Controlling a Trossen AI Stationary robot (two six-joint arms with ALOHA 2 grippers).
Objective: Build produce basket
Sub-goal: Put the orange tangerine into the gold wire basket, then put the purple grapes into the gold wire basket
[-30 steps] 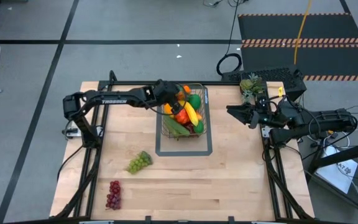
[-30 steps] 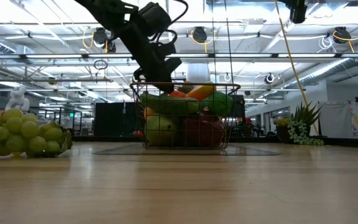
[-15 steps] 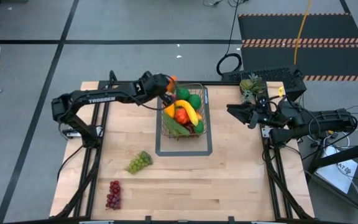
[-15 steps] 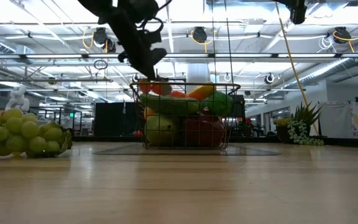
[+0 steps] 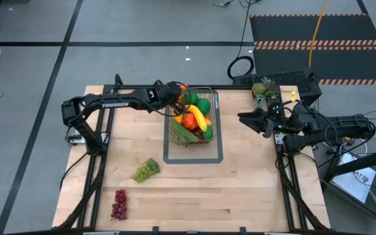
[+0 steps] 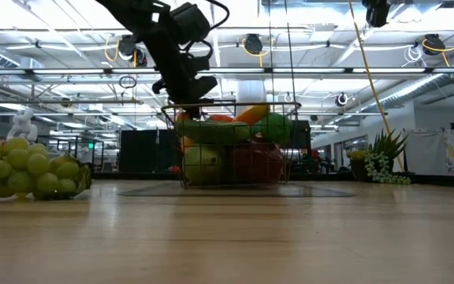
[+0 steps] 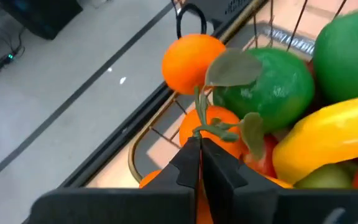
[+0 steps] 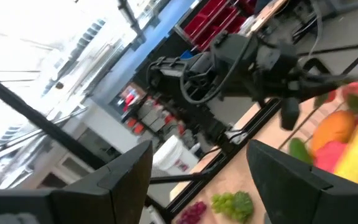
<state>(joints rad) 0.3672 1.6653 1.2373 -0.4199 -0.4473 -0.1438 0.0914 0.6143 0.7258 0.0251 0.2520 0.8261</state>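
At the near corner of the counter (image 5: pixel 240 196) lie the two pieces of produce not yet packed: a bunch of red grapes (image 5: pixel 119 203) and, a little farther in, a bunch of green grapes (image 5: pixel 146 169), both well apart from the basket (image 5: pixel 213 104). Beyond them the basket, a grey wire-mesh box with tall sides, stands at the far end of a flat grey rectangular outline (image 5: pixel 193 158) and is already heaped: a yellow banana (image 5: pixel 200 117) lies across the top, with a red apple (image 5: pixel 190 122), green round fruits (image 7: pixel 272 84) and a long green cucumber (image 5: pixel 185 132) packed around it. At the basket's far left corner the left gripper (image 7: pixel 199 163) hovers with its fingers (image 7: pixel 187 167) pressed together on the thin green leafy stem of a small orange (image 7: pixel 209 124); a second small orange (image 7: pixel 188 59) sits just past it by the rim. That stem looks like a flimsy hold, so the fruit should probably be moved slowly, kept inside the mesh wall, and freed only over a gap where it cannot roll out. The right gripper (image 5: pixel 252 119) waits high above the counter's right side, its fingers (image 8: pixel 129 180) spread with nothing between them.
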